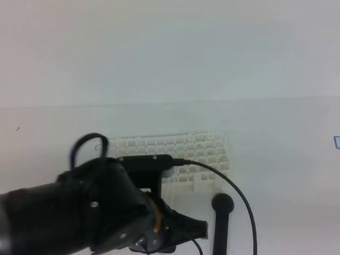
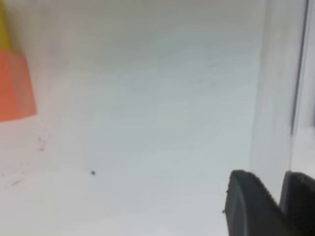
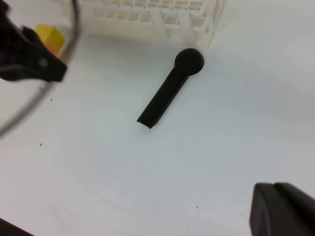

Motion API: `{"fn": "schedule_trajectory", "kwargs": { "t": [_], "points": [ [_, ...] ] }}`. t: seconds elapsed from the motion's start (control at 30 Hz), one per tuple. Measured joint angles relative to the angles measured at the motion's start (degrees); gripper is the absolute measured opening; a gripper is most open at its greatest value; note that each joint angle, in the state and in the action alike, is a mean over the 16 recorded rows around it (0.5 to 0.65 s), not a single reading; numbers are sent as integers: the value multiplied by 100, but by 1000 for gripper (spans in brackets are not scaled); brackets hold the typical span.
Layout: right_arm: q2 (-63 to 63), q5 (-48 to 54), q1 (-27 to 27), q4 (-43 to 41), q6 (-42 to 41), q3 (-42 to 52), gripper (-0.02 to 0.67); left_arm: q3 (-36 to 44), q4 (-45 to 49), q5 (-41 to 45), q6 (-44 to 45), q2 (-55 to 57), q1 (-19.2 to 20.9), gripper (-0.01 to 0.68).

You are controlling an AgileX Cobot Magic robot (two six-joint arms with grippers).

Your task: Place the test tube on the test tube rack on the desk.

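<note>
Left wrist view shows the test tube (image 2: 275, 98) standing upright between the fingertips of the left gripper (image 2: 283, 196), whose jaws are closed on its lower part, above the bare desk (image 2: 147, 98); a yellow-and-orange block (image 2: 14, 83) sits at the left edge. In the exterior high view the left arm (image 1: 79, 212) covers the foreground, with the test tube rack (image 1: 180, 156) just behind it and a black rod with a round knob (image 1: 222, 215) lying near the rack's front corner. The right gripper (image 3: 283, 209) is shut and holds nothing (only its tip shows).

The tube is smooth and thin, so it could slip or tilt in the jaws. A tilted tube would catch on the lattice rather than enter a hole, and might nudge the light rack.
</note>
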Motion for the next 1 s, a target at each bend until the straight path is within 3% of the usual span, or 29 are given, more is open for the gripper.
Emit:
{"fn": "schedule_trajectory", "kwargs": {
  "t": [0.23,0.5,0.77,1.0],
  "points": [
    [0,-137,0,14,-6,0,-1,137,542,-513,-146,-1264,-214,111],
    [4,-748,0,487,-163,0,-1,708,2222,-2111,-936,-2260,-470,111],
    [60,-1361,0,1990,-1229,0,-1,1265,3859,-3659,-1804,-2494,-518,111],
    [276,-1444,0,3546,-2580,0,0,1387,4428,-4261,-2007,-2447,-361,111]
  ]
}}
